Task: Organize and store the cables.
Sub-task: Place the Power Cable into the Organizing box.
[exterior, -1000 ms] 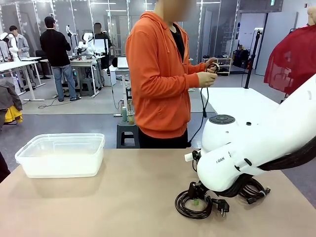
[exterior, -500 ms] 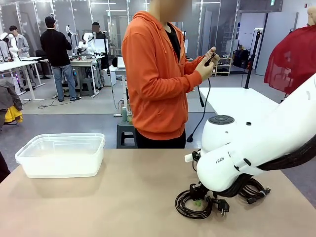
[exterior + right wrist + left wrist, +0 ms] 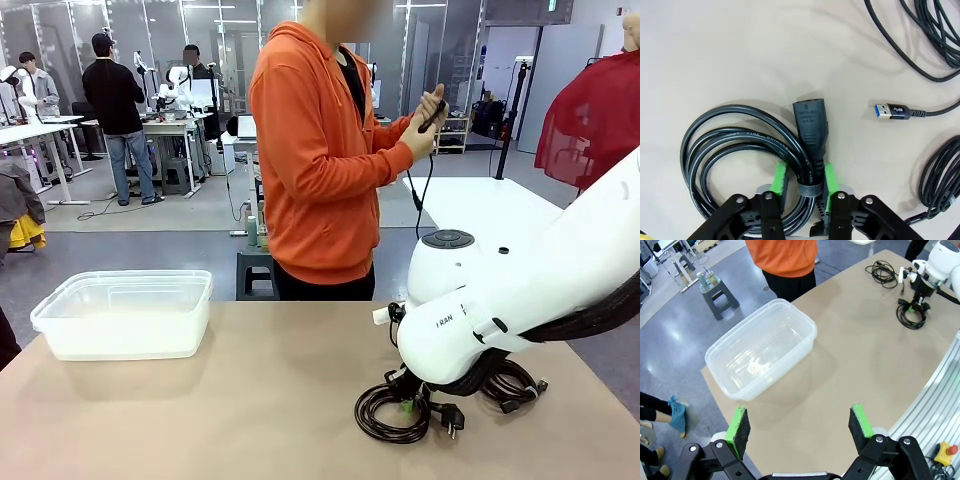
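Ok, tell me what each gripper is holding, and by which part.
The right gripper pinches the coiled thick black power cable at its strapped bundle, just behind the plug. The left gripper is open, holding nothing.

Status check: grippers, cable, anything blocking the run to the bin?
Right gripper clamped on coiled power cable at its strap, on table. Left gripper open, above table near clear bin. USB plug lies close beside, apart from the coil.
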`<state>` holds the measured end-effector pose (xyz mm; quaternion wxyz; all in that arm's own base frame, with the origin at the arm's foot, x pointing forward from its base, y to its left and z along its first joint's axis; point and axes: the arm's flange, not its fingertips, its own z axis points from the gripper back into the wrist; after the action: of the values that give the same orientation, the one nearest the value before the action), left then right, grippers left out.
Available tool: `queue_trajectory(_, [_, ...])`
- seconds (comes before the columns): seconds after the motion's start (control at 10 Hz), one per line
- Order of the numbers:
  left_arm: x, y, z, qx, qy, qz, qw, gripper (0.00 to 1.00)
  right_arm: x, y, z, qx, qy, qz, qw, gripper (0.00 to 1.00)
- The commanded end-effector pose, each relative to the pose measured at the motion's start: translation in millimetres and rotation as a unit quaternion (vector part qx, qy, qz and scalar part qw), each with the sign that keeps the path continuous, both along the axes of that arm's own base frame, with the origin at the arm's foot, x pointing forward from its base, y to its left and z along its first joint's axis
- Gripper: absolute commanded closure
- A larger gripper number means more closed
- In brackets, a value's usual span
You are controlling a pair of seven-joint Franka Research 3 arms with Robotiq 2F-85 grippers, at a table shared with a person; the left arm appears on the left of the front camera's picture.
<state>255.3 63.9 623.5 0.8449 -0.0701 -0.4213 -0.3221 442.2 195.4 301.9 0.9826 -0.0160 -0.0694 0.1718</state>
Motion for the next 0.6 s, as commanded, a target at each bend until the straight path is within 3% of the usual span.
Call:
queue_trajectory(0.0, [-0.1, 1.0, 0.0, 0.005, -0.002, -0.003, 1.000, 0.00, -0.7, 2.6, -3.6, -0.006, 0.005, -0.015, 1.000, 1.00])
queue_trajectory(0.5, [-0.1, 1.0, 0.0, 0.005, -0.002, -0.003, 1.000, 0.00, -1.7, 0.3, 1.7, 0.005, 0.010, -0.016, 1.000, 1.00])
